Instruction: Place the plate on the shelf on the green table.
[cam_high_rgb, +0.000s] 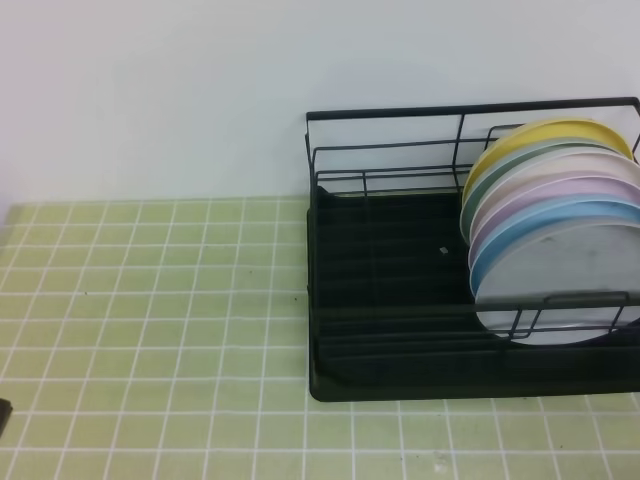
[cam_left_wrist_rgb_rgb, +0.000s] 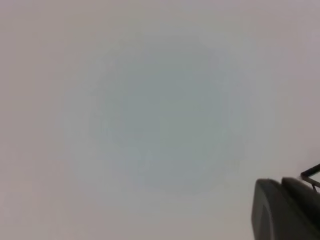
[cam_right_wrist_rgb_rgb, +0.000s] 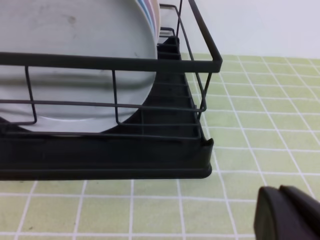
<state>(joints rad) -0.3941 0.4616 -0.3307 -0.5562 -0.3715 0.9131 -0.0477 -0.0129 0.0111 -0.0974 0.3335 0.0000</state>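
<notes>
I see plate (cam_high_rgb: 560, 285) upright at front of stack, shelf's (cam_high_rgb: 400, 300) 3 o'clock end — wires prop it. Green table (cam_high_rgb: 150, 330) beneath. Both grippers — jaw state unclear, nothing visibly held.

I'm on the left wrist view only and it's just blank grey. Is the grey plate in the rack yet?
Observer: Yes. In the high view the plate stands on edge in the rack, at the rack's right end.
Operator: Where is it among the other plates?
Observer: It is frontmost, just in front of the light blue plate, and the lilac plate comes next behind.
Operator: Is it properly inside the rack?
Observer: The right wrist view shows it behind the front wire rail, with its lower edge down in the tray.
</notes>
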